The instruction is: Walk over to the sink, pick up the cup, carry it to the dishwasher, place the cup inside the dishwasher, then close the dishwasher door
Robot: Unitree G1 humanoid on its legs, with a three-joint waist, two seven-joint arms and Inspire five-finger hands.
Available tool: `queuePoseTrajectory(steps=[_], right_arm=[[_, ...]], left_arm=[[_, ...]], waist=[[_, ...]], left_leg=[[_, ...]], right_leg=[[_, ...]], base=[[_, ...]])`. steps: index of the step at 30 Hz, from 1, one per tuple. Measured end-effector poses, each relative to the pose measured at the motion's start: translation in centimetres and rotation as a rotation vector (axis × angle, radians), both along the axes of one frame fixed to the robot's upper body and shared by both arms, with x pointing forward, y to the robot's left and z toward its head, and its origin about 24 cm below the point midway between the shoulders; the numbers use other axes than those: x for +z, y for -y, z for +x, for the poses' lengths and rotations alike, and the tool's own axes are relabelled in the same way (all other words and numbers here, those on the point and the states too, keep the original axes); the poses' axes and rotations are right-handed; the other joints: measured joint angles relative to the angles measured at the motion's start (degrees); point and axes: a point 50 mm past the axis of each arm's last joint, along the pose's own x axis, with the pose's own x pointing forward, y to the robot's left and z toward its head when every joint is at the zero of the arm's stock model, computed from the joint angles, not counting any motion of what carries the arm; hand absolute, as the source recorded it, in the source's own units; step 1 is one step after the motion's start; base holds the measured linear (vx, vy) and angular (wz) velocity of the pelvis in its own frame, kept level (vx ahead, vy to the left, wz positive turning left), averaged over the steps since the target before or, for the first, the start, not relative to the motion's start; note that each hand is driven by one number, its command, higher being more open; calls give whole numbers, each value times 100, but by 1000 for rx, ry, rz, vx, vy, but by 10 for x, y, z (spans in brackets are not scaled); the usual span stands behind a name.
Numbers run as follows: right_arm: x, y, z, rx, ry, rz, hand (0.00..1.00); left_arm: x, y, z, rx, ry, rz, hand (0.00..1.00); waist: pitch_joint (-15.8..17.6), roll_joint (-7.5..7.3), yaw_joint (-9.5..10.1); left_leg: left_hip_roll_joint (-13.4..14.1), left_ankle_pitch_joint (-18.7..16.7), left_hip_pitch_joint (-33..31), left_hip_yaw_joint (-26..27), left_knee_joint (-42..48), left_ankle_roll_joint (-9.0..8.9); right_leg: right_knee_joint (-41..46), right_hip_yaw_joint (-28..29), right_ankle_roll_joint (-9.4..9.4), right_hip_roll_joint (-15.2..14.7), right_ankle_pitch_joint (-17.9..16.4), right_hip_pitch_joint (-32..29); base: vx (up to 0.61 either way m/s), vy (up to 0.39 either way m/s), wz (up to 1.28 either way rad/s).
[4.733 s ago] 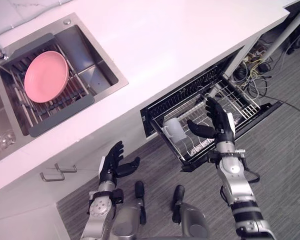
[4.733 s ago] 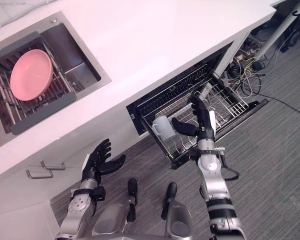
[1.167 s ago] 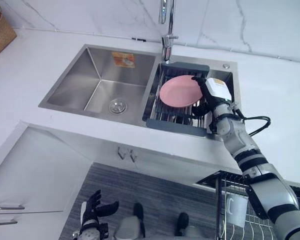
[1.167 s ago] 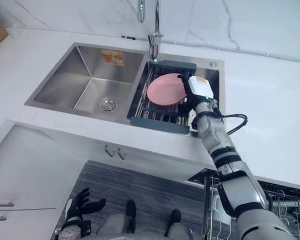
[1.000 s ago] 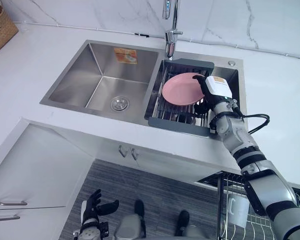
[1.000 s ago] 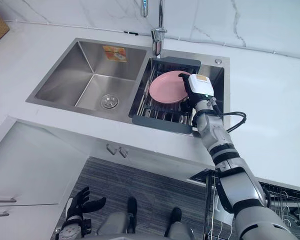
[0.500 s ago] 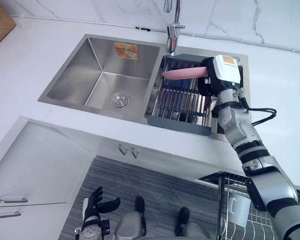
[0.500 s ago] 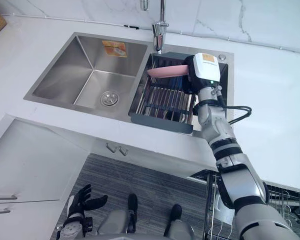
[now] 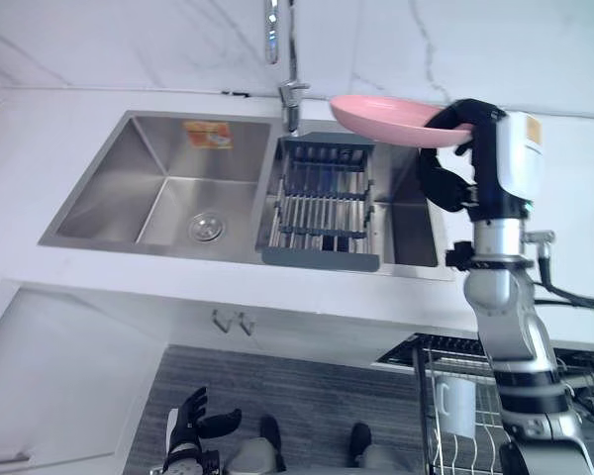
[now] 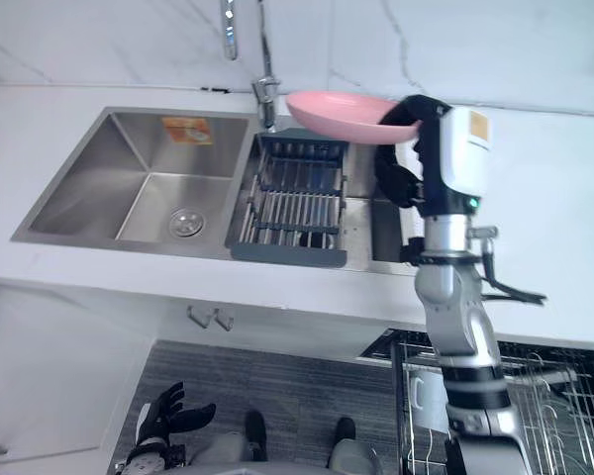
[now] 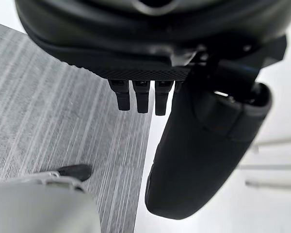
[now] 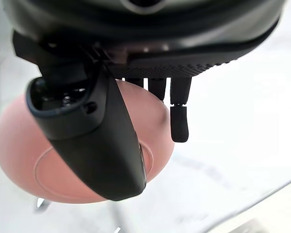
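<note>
Hanging low near the floor, the left hand [image 9: 190, 421] idles, fingers spread. The cup [image 9: 456, 404] already sits in the pulled-out dishwasher rack [image 9: 422, 381]. Beyond, the right hand [image 9: 444, 183] clamps the pink plate [image 9: 376, 114] by its rim, level above the sink rack [image 9: 322, 208], seemingly to carry it.

pink plate [image 9: 381, 114]; silver sink [image 9: 119, 188] with a dark grey rack [image 9: 320, 259]; white tabletop [image 9: 40, 119]; white wall [image 9: 129, 45] veined grey; grey striped floor [image 9: 307, 396]; white cup [image 9: 453, 404].
</note>
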Motion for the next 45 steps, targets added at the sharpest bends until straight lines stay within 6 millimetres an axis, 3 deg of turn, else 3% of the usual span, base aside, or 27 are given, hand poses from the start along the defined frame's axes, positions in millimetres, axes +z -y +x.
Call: queuePoseTrajectory(steps=[4,11,16,18,20,24,30,31,36,45], right_arm=[[-18,17,-28,-70,-41,57,30],[-54,37,-55,-185,-185,119,30],[-78,58,-68,-291,-302,140,30],[-87,70,-75,-358,-335,166,30],[-95,77,-82,-408,-372,183,30],[-110,78,-84,-419,-432,259,30],[-110,77,-79,-395,-426,299,30],[-112,78,-75,-396,-430,308,90],[-126,84,-53,-421,-480,407,90],[-111,81,-47,-416,-391,438,90]], left_arm=[[-4,-1,-7,-1,-38,-7,90],[-6,0,-12,-2,-53,-13,90],[-8,19,-1,-36,-34,-58,90],[-7,28,7,-39,-6,-82,90],[-6,33,13,-42,12,-94,90],[0,36,31,-53,63,-96,90],[12,45,57,-71,154,-108,90],[14,47,61,-74,166,-112,90],[21,57,78,-115,211,-118,90],[31,61,92,-111,271,-112,90]], waist=[[-99,-9,-236],[-182,10,-648],[-64,177,-917],[69,334,-1017],[182,448,-1026],[540,534,-1009],[887,498,-845],[912,498,-807],[1059,501,-610],[1168,505,-470]], left_leg=[[5,-114,177,434,4,-11],[-11,-326,300,1439,152,-1],[-19,-597,245,1997,458,32],[-41,-678,144,2202,557,70],[-61,-692,64,2309,569,85],[-40,-692,-234,2454,671,89],[72,-721,-558,2462,915,81],[93,-729,-621,2458,949,71],[192,-768,-822,2458,1095,61],[322,-781,-908,2547,1208,50]], right_leg=[[186,459,21,21,-36,-173],[565,1513,86,140,-17,-788],[598,1968,160,160,84,-1070],[609,2116,183,131,131,-1244],[676,2162,211,107,166,-1382],[921,2256,212,130,161,-1813],[1192,2026,148,88,117,-2184],[1227,1960,146,74,116,-2251],[1302,1782,131,57,148,-2446],[1309,1586,121,47,139,-2428]], base=[[-29,43,-57],[-19,52,-80],[-9,48,-60],[1,64,-43],[11,47,-29],[-18,-5,-12],[-19,-21,3],[0,0,0],[12,-7,2],[47,-3,9]])
